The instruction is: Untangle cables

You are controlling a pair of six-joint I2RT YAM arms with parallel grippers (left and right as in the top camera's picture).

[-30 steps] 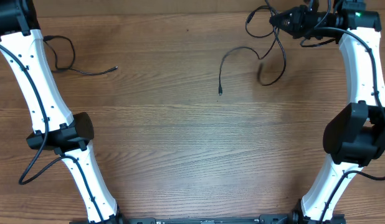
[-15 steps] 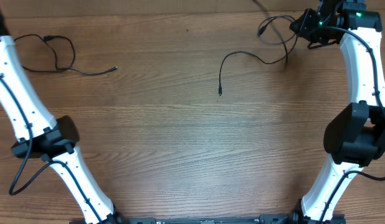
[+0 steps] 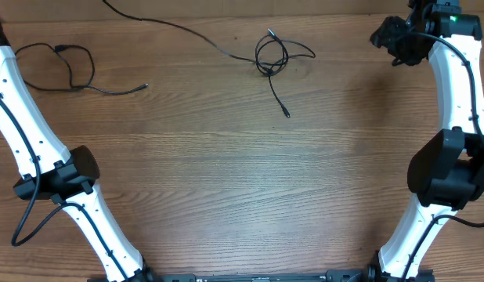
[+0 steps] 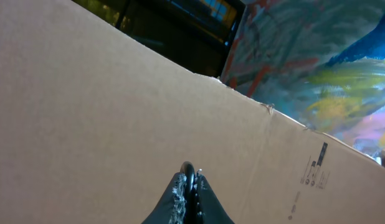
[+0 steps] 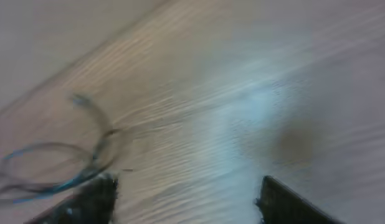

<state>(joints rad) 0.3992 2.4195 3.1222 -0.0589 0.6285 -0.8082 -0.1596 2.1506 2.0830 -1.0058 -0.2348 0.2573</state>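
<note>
A small knot of thin black cables [image 3: 269, 56] lies at the back middle of the table, one plug tail [image 3: 281, 104] trailing toward me. A long strand [image 3: 171, 25] runs from the knot off the top edge at the left. In the left wrist view my left gripper [image 4: 189, 179] is shut on a thin black cable [image 4: 187, 167]; it is out of the overhead view. A separate looped cable [image 3: 70, 64] lies at the far left. My right gripper [image 3: 381, 37] stands open at the back right, nothing between its fingers [image 5: 286, 202]. The blurred knot [image 5: 61, 163] shows to its left.
The left wrist view faces a brown cardboard box wall [image 4: 105, 106]. Both white arms [image 3: 38, 117] [image 3: 453, 102] stand along the table's sides, thick black wires hanging by their bases.
My right gripper has opened and let the cables go. The knot has slid left from the back right corner to the back middle, with a long strand now stretched to the top left.
</note>
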